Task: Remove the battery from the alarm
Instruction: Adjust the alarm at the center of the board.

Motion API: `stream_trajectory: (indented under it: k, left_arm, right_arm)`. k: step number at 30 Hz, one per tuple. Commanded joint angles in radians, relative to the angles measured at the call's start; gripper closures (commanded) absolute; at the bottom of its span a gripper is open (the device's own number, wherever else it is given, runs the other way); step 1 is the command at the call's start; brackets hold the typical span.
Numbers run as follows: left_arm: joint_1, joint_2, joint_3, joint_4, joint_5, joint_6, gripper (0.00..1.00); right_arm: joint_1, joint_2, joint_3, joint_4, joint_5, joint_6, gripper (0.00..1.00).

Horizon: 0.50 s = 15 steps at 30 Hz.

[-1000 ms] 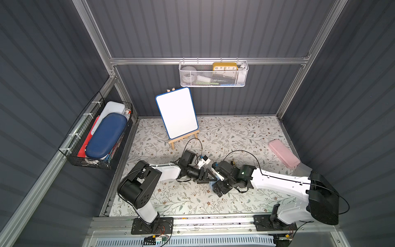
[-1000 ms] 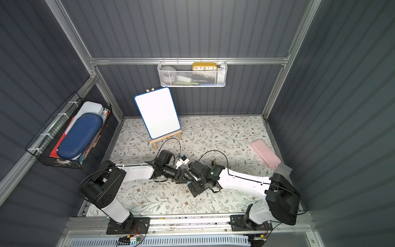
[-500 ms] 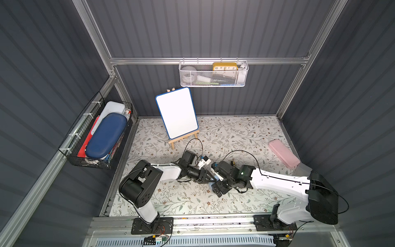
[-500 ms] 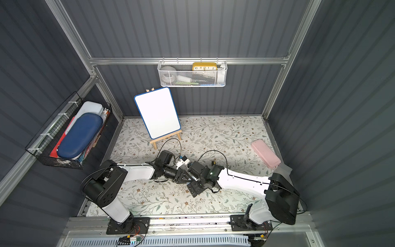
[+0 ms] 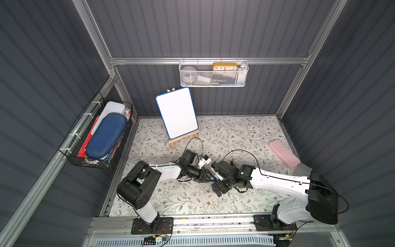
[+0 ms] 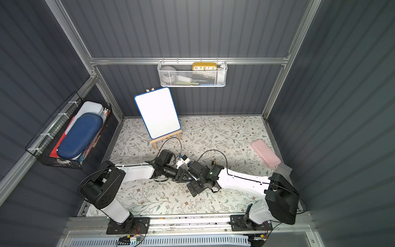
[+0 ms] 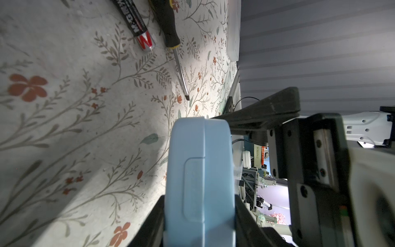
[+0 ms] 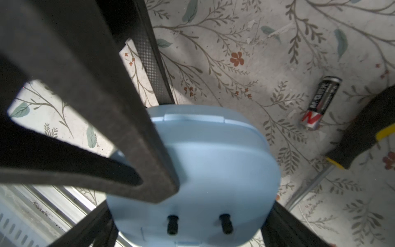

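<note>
The light-blue alarm (image 7: 198, 171) is clamped in the left end effector (image 7: 198, 203); it is flanked by the wide-set fingers (image 8: 288, 226) of the right end effector (image 8: 191, 205), whose grip cannot be told. The battery (image 8: 320, 100) is seen on the counter (image 7: 64, 128) beside the screwdriver (image 7: 171, 32).

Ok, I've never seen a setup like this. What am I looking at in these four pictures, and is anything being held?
Two robot arms stand at the near edge of a flowered mat. Two pictures look down on the whole booth from one overhead camera pair. The other two come from a camera on each arm's wrist. The arms meet over a light-blue alarm clock. The left end effector is closed on its front and back. The right end effector has fingers spread wide beside it; whether they press on it I cannot tell. On the mat nearby lie a battery and a screwdriver, not touching. Further back are a whiteboard and a pink case.
</note>
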State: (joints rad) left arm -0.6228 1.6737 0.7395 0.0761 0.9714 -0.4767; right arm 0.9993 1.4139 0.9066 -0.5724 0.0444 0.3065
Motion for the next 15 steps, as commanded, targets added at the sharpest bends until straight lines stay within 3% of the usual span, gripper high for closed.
stream_trajectory:
  k: [1, 7, 15]
  left_arm:
    - [0.006, -0.017, 0.029, -0.091, -0.097, 0.036, 1.00]
    - [0.017, -0.016, 0.076, -0.160, -0.162, 0.057, 1.00]
    - [0.026, -0.060, 0.185, -0.321, -0.324, 0.114, 1.00]
  right_arm:
    - [0.001, -0.071, 0.000, 0.011, 0.034, 0.021, 0.01]
    - [0.000, -0.175, -0.017, -0.043, 0.067, 0.045, 0.01]
    - [-0.028, -0.331, -0.060, -0.085, 0.277, 0.193, 0.01]
